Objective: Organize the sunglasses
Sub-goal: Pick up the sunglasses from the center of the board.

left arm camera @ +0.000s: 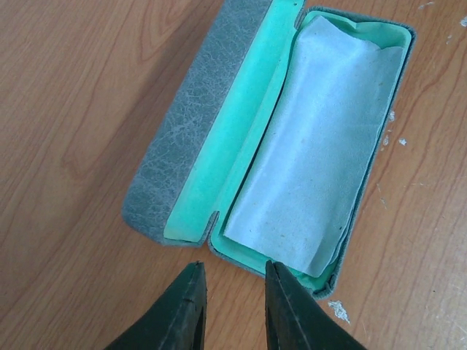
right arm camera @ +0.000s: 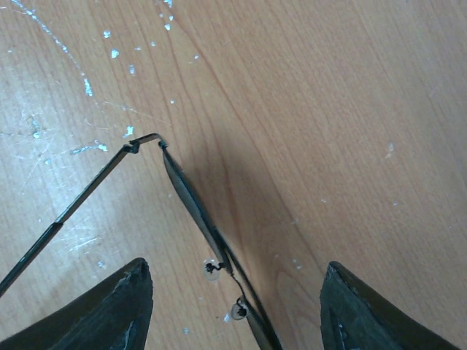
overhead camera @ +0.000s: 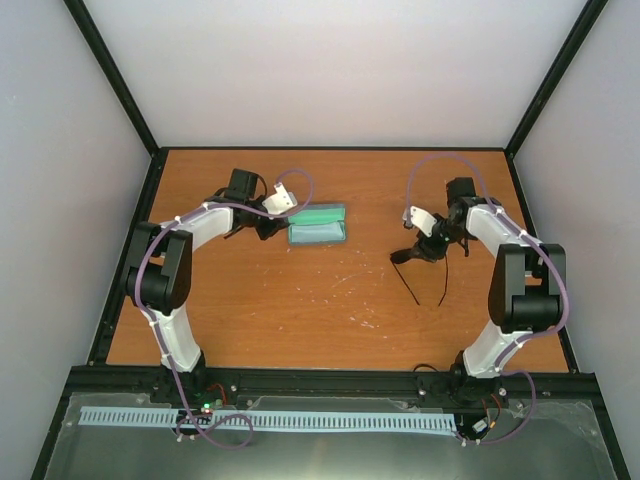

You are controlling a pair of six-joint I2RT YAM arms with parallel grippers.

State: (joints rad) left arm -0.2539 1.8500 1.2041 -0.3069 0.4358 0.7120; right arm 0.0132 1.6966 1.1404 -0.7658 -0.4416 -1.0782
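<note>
Top: worktop [overhead camera: 330, 320] has an open case [overhead camera: 317, 226] at 11 o'clock of centre and the sunglasses [overhead camera: 403, 257] at 3 o'clock, well apart. Left jaws are just beside the case at its 9 o'clock. Right jaws are over the sunglasses' front, with both temples running toward 6 o'clock. Can't read either gap from here.

Left wrist: case [left arm camera: 182, 146] lies open, lid folded out toward 9 o'clock, green lining. Cloth [left arm camera: 314, 146] lies flat in the tray. Fingertips [left arm camera: 191, 306] are at 6 o'clock, near the case's end. Left jaws are a narrow gap apart with nothing between.

Right wrist: sunglasses [right arm camera: 191, 200] are on the worktop, front edge-on from 11 to 6 o'clock, one temple going out toward 8 o'clock. Right jaws are wide apart, one finger [right arm camera: 109, 310] on either side of the frame, neither touching it.
</note>
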